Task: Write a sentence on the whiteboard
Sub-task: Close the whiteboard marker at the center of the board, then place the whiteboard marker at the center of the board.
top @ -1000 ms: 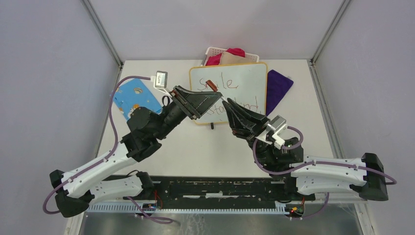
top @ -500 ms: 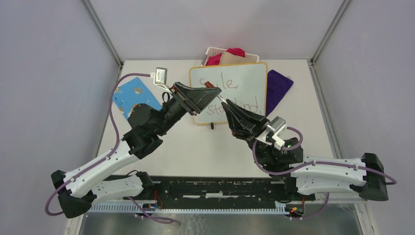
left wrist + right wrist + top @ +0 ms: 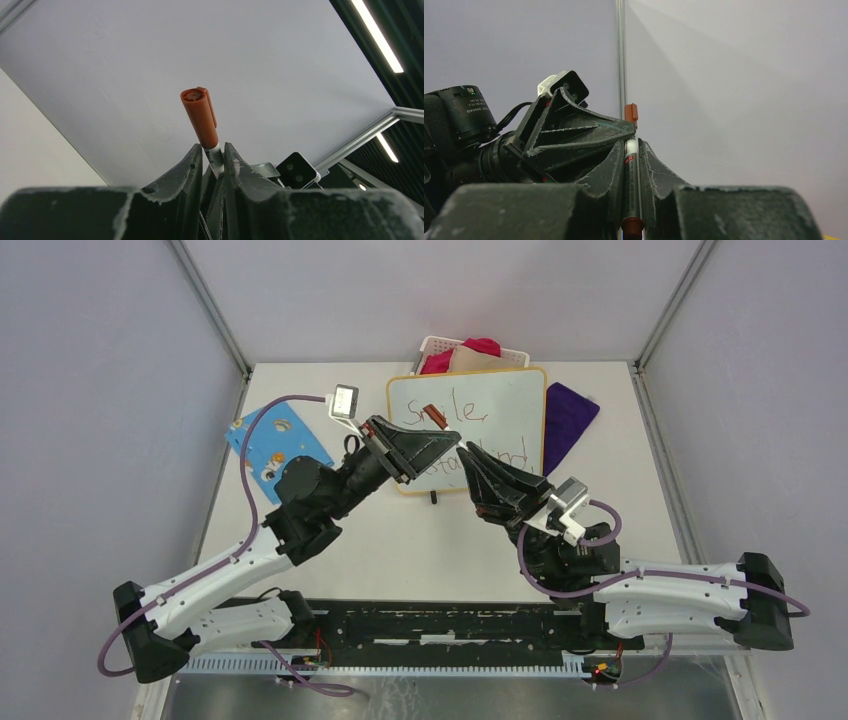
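Note:
The whiteboard (image 3: 505, 390) lies at the back middle of the table. The sentence (image 3: 470, 411) is on it in red, "Smile," above "stay kind", partly hidden by the arms. My right gripper (image 3: 466, 450) hovers over the board's near edge, shut on a white marker (image 3: 631, 185). The marker's orange-red cap (image 3: 432, 413) points up and away. My left gripper (image 3: 447, 437) meets it from the left, fingers shut round the marker (image 3: 215, 155) just below the cap (image 3: 200, 117). In the right wrist view the left gripper (image 3: 574, 135) fills the left side.
A white basket (image 3: 432, 343) holding pink and beige cloths stands behind the whiteboard. A purple cloth (image 3: 568, 415) lies to its right. A blue sheet printed with pictures (image 3: 275, 440) lies at the left, by the left arm's cable.
The left gripper has swung in toward the marker and narrowed its jaws round it just under the cap. The right gripper and marker have stayed still.

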Action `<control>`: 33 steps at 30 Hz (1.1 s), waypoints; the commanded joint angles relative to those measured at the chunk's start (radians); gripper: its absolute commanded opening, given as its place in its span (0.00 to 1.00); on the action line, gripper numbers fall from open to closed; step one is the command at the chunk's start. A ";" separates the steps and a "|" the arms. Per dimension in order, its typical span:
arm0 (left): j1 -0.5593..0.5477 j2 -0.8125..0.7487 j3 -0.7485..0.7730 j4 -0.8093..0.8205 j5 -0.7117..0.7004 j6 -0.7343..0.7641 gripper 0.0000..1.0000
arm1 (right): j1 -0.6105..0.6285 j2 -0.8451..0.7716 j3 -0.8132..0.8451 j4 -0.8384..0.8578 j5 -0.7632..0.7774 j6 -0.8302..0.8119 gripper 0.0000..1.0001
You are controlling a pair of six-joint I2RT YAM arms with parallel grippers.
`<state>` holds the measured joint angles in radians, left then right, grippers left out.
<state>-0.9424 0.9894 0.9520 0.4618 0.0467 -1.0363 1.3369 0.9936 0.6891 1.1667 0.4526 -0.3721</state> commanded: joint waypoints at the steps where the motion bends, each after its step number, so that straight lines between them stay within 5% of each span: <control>1: 0.004 -0.009 0.001 0.070 0.010 -0.036 0.25 | 0.000 -0.019 -0.008 0.048 0.009 -0.004 0.00; 6: 0.004 -0.020 -0.001 0.061 -0.007 -0.025 0.04 | -0.001 -0.027 -0.013 0.031 0.000 -0.004 0.00; 11: 0.005 -0.037 0.001 0.037 -0.034 -0.006 0.02 | 0.000 -0.045 -0.017 -0.014 -0.012 0.000 0.01; 18: 0.005 -0.072 0.017 -0.028 -0.096 0.060 0.02 | -0.001 -0.078 0.025 -0.204 -0.041 0.000 0.43; 27: 0.005 -0.092 0.345 -0.729 -0.249 0.491 0.02 | -0.001 -0.227 0.075 -0.734 -0.031 0.002 0.61; 33: 0.005 -0.102 0.388 -1.070 -0.445 0.588 0.02 | -0.001 -0.328 -0.025 -0.868 0.072 0.049 0.64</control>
<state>-0.9386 0.8898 1.3148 -0.2939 -0.2291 -0.5995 1.3369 0.7158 0.7086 0.4480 0.4484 -0.3599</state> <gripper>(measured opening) 0.055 0.642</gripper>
